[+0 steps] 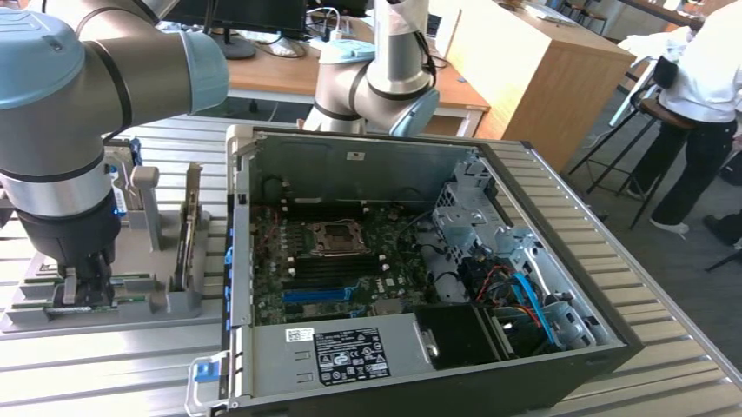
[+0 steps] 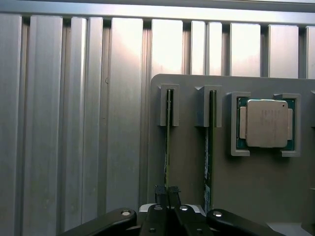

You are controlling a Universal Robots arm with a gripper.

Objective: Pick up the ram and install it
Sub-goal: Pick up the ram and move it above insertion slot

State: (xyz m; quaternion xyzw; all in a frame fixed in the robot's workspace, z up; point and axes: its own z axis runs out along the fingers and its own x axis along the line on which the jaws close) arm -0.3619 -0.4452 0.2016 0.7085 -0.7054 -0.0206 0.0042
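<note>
Exterior camera: you look from high up and a little way off, tilted down across the slatted table onto the open computer case in the middle. The office lies far behind. The arm stands very near the lens at the exterior view's left, above the grey parts holder.

Wrist camera: you look straight down past the gripper, close to that holder.

Shared by both views: the holder, the ram in its slot, and the table slats beside it.

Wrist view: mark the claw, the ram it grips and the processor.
claw [image 2: 168,191], wrist view, midway between its fingertips.
ram [image 2: 168,137], wrist view, thin edge, mid-length.
processor [image 2: 266,123], wrist view, silver lid centre.
</note>
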